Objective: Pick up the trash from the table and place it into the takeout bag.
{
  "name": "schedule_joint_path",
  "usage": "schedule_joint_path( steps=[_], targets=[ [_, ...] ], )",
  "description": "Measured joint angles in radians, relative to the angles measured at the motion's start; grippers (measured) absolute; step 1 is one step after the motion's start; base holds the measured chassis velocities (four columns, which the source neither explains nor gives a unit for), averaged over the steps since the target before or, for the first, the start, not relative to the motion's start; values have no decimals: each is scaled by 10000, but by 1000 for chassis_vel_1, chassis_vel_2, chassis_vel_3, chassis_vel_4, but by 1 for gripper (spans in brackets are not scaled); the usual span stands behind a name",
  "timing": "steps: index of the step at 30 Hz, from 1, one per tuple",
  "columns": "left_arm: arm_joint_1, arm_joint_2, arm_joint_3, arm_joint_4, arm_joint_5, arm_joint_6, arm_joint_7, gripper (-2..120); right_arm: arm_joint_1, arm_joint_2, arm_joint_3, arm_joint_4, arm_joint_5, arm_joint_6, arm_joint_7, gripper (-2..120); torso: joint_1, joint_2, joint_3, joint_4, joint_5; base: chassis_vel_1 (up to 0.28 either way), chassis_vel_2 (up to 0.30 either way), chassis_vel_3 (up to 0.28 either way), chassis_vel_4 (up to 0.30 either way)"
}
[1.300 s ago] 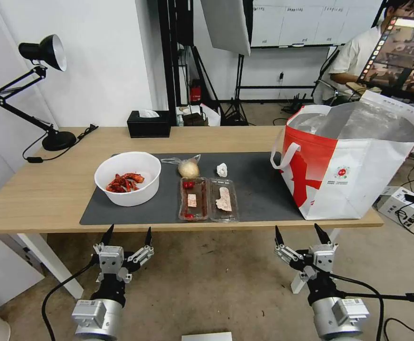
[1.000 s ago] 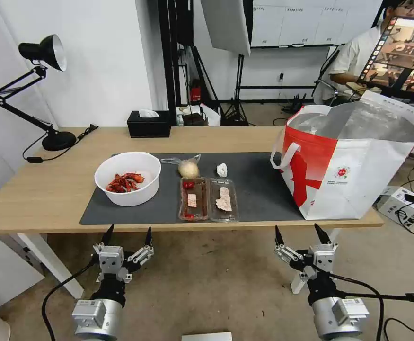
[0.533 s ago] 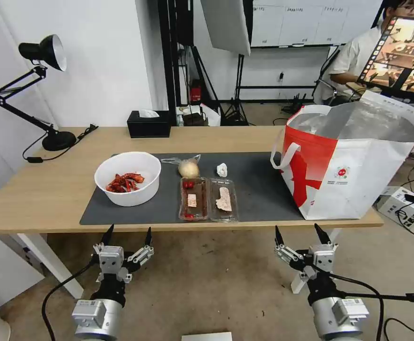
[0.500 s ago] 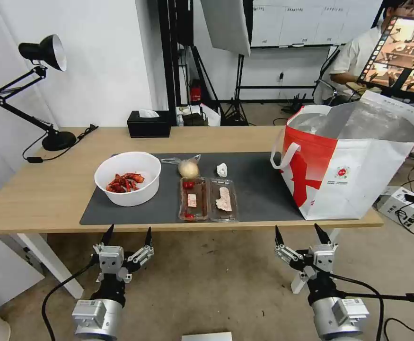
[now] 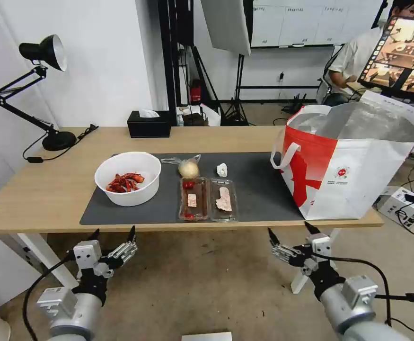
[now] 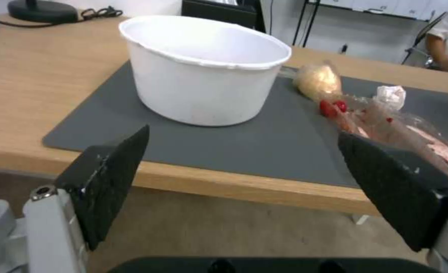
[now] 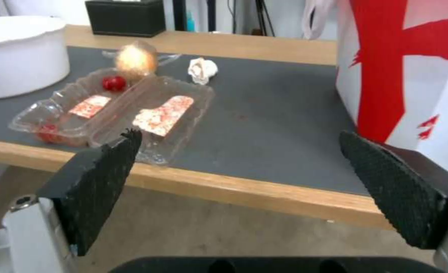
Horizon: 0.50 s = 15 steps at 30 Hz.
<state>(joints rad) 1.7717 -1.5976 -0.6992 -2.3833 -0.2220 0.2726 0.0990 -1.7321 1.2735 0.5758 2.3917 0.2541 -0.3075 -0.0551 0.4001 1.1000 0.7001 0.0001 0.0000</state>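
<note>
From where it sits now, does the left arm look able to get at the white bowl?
Probably yes. The left gripper hangs open just in front of the table edge, above the table top, facing the white bowl; nothing stands between them on the mat.

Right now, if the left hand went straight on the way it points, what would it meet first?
Probably the white bowl. The open left hand sits just in front of the table's front edge, above the table top, aimed nearly level at it.
</note>
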Motion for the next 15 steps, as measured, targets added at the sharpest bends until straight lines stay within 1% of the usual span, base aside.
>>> schedule_joint_path(
  steps=[2,4,6,8,9,11,13,15],
  targets=[
    [-13,0,30,38,-4,-82,25,100,23,-7,-11,-34,49,56,-16,100,-1,0,0,0,0,0,0,0,0],
    [-56,4,122,163,18,-333,96,100,115,-29,-22,-211,275,318,-76,100,-1,0,-1,-1,1,0,0,0,0],
    [-65,6,147,196,42,-387,121,100,151,-42,-23,-285,399,456,-97,100,-1,0,-1,-1,1,0,0,0,0],
    [-84,9,218,301,164,-606,201,100,253,-77,-40,-504,743,831,-128,100,-1,0,0,0,1,0,0,0,0],
    [-84,9,218,301,164,-606,201,100,253,-77,-40,-504,743,831,-128,100,-1,0,0,0,1,0,0,0,0],
    [-86,11,305,488,475,-1033,306,100,345,-91,-54,-715,1033,1150,-123,100,-1,0,-1,-1,1,0,0,0,0],
    [-86,11,329,526,548,-1123,316,100,359,-91,-57,-742,1069,1199,-117,100,-1,1,0,-1,0,0,0,0,0],
    [-86,12,403,668,720,-1435,353,100,418,-91,-69,-847,1199,1405,-85,100,0,0,0,0,1,0,0,0,0]
  ],
)
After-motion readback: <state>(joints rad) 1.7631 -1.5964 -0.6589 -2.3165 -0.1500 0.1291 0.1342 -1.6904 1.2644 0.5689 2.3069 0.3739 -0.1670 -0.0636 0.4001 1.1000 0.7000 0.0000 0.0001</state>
